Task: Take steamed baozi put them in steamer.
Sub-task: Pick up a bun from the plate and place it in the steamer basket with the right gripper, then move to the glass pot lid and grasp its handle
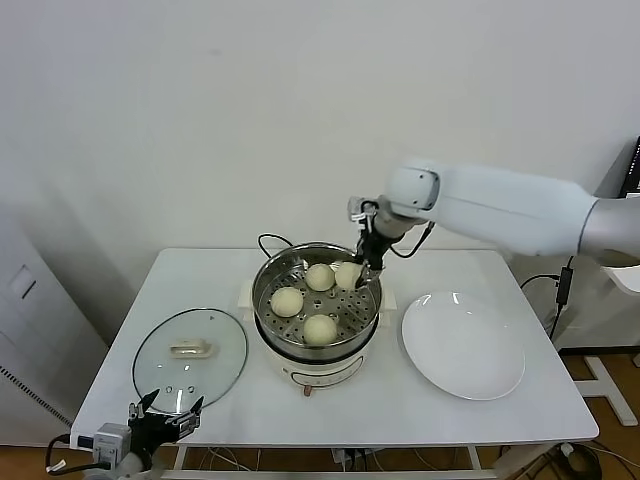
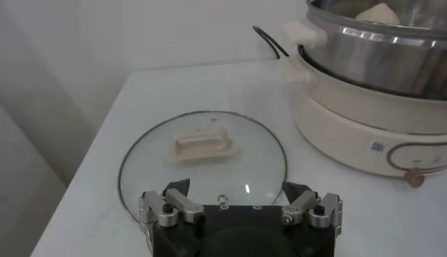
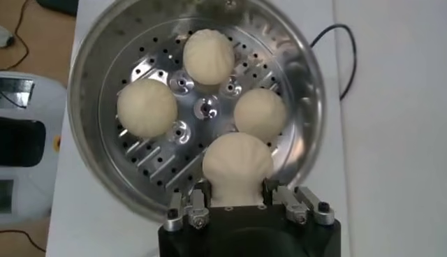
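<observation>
Stainless-steel and shiny, the steamer sits on its white electric pot base at the middle of the white table. Three steamed baozi lie on its perforated bottom: one toward the robot, one on the left and one at the back. The fourth baozi is at the back right of the basket, gripped by the right gripper, which reaches in over the rim from the right. In the right wrist view the fingers press against both sides of this bun, so the jaws are closed on it; whether it already touches the perforated bottom is hard to tell from here. The other three buns lie apart from one another around the centre of the basket.

A flat white plate lies on the table just right of the steamer, with nothing on it. The round glass lid, with its cream handle, lies flat on the left. The left gripper hangs at the near left edge of the table, just beside the lid's near rim, its jaws spread wide and holding nothing.
</observation>
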